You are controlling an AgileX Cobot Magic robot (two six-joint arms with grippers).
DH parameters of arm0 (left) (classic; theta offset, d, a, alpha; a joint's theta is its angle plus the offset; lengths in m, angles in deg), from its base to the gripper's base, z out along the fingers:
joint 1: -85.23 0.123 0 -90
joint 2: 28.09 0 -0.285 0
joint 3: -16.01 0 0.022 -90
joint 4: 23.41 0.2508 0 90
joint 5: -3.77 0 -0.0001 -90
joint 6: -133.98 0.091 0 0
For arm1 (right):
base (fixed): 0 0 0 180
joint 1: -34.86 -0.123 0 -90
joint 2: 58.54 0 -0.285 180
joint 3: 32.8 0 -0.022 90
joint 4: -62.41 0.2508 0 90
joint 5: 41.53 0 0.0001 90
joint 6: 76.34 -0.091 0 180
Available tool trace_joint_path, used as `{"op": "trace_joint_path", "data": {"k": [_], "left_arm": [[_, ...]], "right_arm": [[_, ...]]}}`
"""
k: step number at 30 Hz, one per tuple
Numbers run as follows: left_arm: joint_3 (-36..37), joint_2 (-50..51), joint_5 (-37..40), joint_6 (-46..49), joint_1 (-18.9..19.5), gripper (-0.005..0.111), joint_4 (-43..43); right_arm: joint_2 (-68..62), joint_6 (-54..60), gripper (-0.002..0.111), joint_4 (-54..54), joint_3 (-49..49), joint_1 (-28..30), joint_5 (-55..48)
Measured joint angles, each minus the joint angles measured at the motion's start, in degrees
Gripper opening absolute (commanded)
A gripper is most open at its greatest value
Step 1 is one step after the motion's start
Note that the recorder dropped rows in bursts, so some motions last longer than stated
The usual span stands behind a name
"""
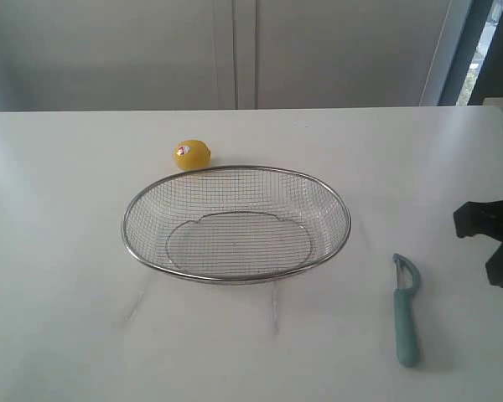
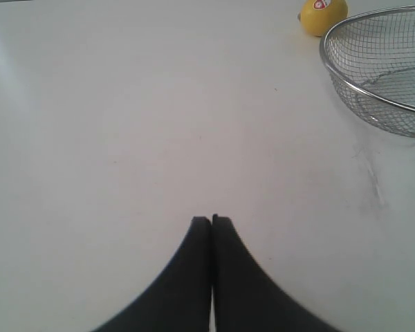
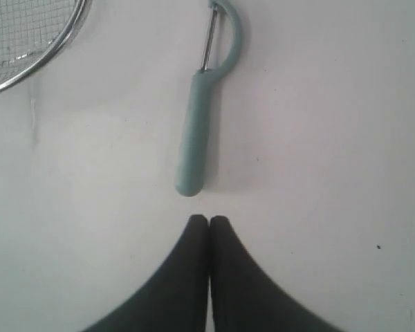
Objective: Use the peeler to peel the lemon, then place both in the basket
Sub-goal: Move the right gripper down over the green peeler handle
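The yellow lemon (image 1: 192, 154) with its red-and-white sticker rests on the white table just behind the wire-mesh basket (image 1: 235, 172); the left wrist view shows the lemon (image 2: 322, 14) and the basket's rim (image 2: 363, 88) too. The teal-handled peeler (image 1: 406, 311) lies flat on the table to the right of the basket, blade end pointing away. My right gripper (image 3: 209, 218) is shut and empty, its tips high above the table, well to the right of the peeler (image 3: 196, 136). My left gripper (image 2: 211, 220) is shut on nothing over bare table, well away from the lemon.
Part of the right arm (image 1: 493, 239) shows as a dark block at the right edge of the exterior view. A grey wall (image 1: 235, 50) rises behind the table's far edge. The basket holds nothing. A corner of the basket rim (image 3: 45, 59) shows in the right wrist view.
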Motion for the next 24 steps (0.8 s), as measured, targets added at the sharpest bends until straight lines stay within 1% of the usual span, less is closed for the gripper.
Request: {"op": "trace_joint_path", "data": {"k": [7, 17, 22, 24], "left_arm": [[0.0, 0.0, 0.0, 0.0, 0.0, 0.0, 0.0], [0.0, 0.0, 0.0, 0.0, 0.0, 0.0, 0.0], [0.0, 0.0, 0.0, 0.0, 0.0, 0.0, 0.0], [0.0, 0.0, 0.0, 0.0, 0.0, 0.0, 0.0]], "right_arm": [[-3.7, -3.4, 0.0, -1.9, -3.0, -5.8, -1.8], [-15.6, -10.4, 0.0, -4.0, -10.2, -17.7, -3.8], [-21.6, -17.5, 0.0, -11.1, -13.6, -23.2, -5.6], [-23.4, -19.4, 0.0, -13.5, -13.8, -23.9, -5.9]]}}
